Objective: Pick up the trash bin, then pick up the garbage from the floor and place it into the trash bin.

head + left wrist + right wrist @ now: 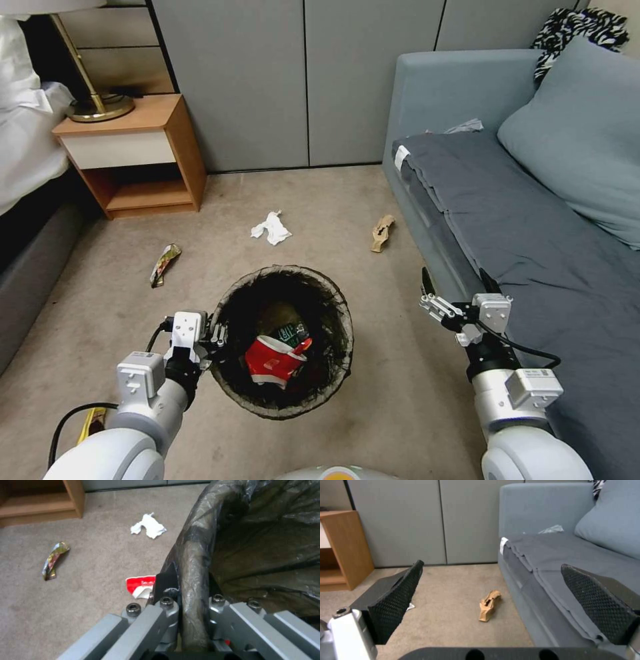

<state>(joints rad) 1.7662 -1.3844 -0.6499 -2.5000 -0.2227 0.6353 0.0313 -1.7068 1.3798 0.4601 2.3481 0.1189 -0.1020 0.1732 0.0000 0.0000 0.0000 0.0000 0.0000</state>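
Left gripper (217, 335): clamped on the trash bin (283, 277) rim — bin held above the carpet (373, 400).
Right gripper (455, 281): jaws spread wide, nothing in them, by the sofa (533, 233) edge.
Garbage: red cup (273, 360) inside the bin — tissue (271, 228), brown paper (382, 233), wrapper (164, 263) on the carpet beyond.

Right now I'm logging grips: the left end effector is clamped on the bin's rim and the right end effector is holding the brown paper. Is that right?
Not quite. The left end effector is clamped on the bin rim, but the right end effector is open and holds nothing. The right wrist view shows the brown paper lying on the carpet beside the sofa.
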